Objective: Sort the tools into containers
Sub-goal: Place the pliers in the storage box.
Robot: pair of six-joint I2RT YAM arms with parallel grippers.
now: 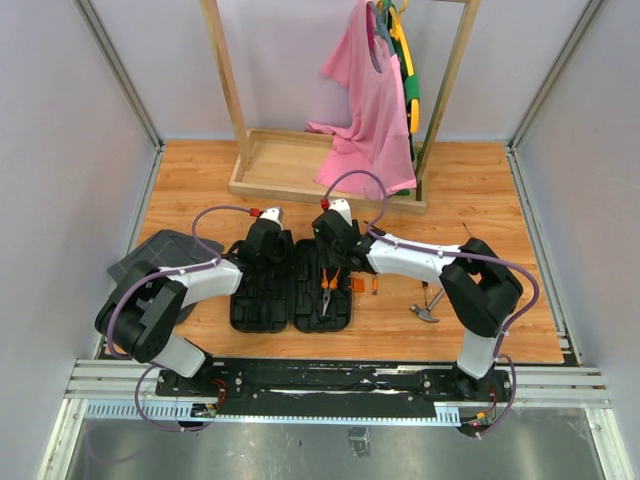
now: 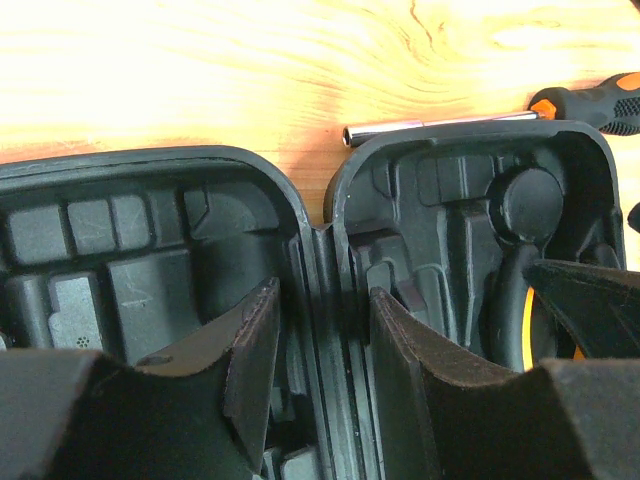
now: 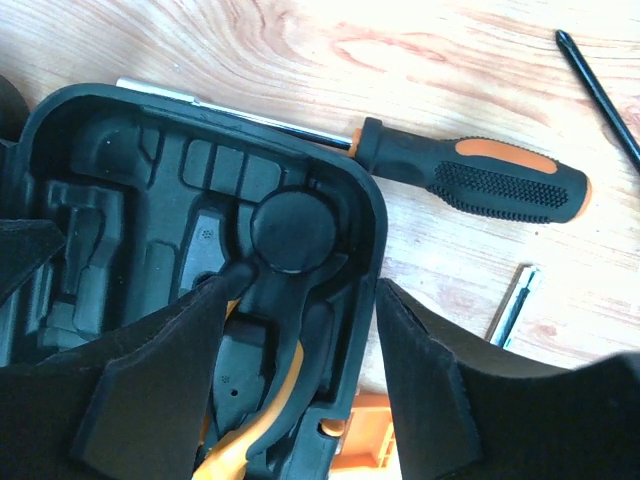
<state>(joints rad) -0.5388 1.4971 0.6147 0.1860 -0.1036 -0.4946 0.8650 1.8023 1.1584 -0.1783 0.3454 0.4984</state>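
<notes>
Screwdriver (image 3: pixel 470 180) lay on table (image 3: pixel 300 40) just beyond open case (image 3: pixel 120 170), ahead of right gripper (image 3: pixel 300 290), long axis along rim. Right arm nearer; fingers wide, empty, over pliers (image 3: pixel 285 385) in case. Left gripper (image 2: pixel 322 290) half-spread astride case middle, grip unclear.

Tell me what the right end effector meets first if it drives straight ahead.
Most likely the pliers seated in the open tool case, which lie directly ahead of the right end effector. The case's moulded floor comes next. Depth is unclear, so treat that order as a guess.
</notes>
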